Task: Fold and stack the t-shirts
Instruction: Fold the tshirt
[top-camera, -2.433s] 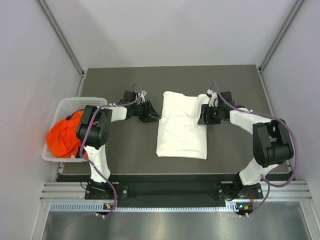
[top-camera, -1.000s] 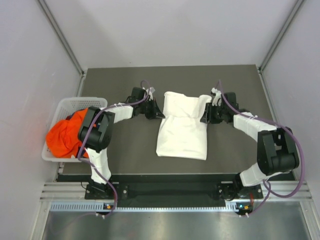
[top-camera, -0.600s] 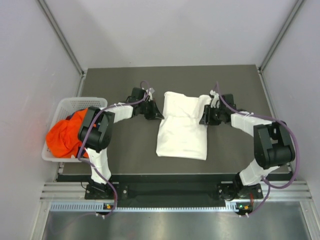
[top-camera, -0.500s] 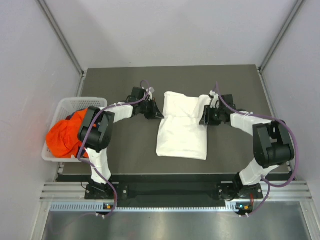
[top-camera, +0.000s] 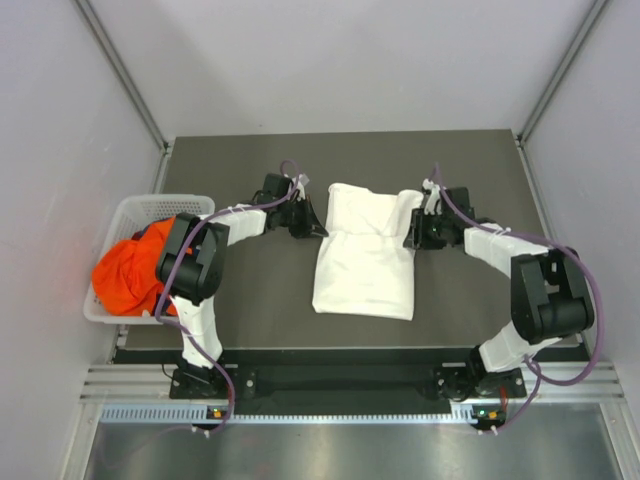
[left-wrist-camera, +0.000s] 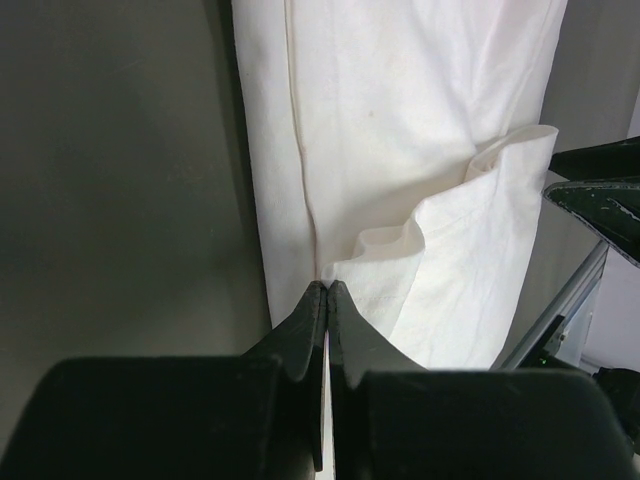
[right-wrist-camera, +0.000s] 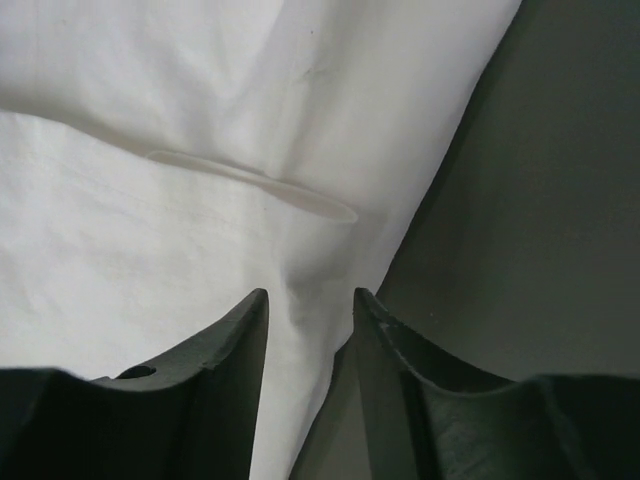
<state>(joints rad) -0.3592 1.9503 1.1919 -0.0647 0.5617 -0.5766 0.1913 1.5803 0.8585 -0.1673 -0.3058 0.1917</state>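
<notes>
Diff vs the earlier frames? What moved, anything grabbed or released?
Both grippers moved only slightly at the white t-shirt. The left gripper is shut at its left edge. The right gripper is open and straddles the right edge. The shirt's far-right corner stayed nearly as it was. Nothing visibly released. Unchanged: the shirt's near half, the orange t-shirt in the basket.
</notes>
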